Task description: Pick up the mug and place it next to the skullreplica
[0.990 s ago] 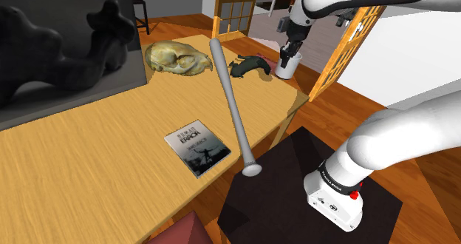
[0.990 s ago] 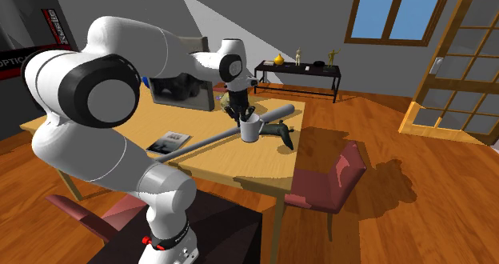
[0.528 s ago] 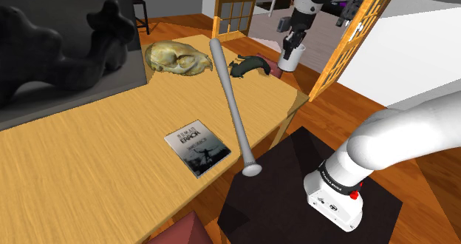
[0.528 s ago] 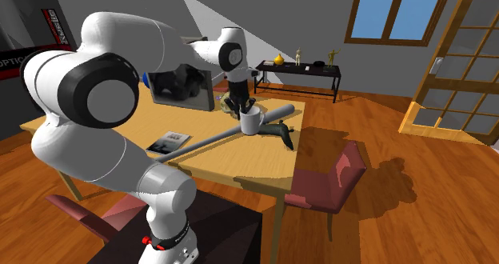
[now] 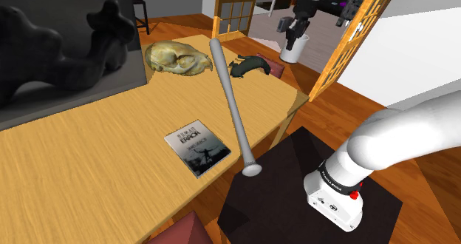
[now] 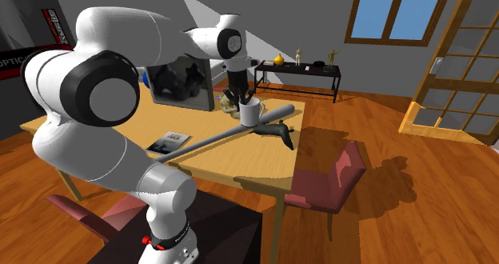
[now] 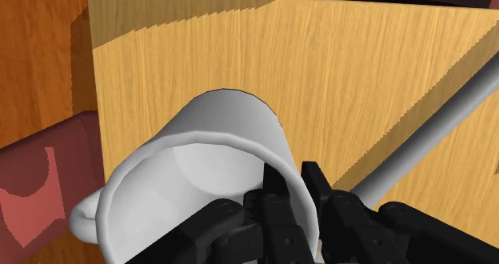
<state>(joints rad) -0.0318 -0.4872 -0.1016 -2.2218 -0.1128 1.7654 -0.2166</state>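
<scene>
Mug [image 5: 293, 49] is higher than 1 s ago. It was just above the counter [image 5: 111, 154] at the far right corner, and now hangs well clear of it (same read in the second exterior view, mug [image 6: 250, 114] up above the bat's thick end). The arm's upper links have also swung up.

Fingers [image 7: 318, 186] are clamped on the mug's rim wall, one inside and one outside. The handle sticks out on the side away from the baseball bat [image 5: 230, 102].

The skull replica [image 5: 176, 59] sits at the counter's far edge by the framed picture [image 5: 59, 50], well apart from the mug. The bat and a dark pistol-shaped object [image 5: 250, 65] lie between them.

Writing: "FRANKA" on the arm's base link [image 5: 334, 182]. The magazine [image 5: 196, 147] near the front edge has a title I can't read reliably. The wall sign [image 6: 9, 62] reads "OPTIC", cut off by the frame.
</scene>
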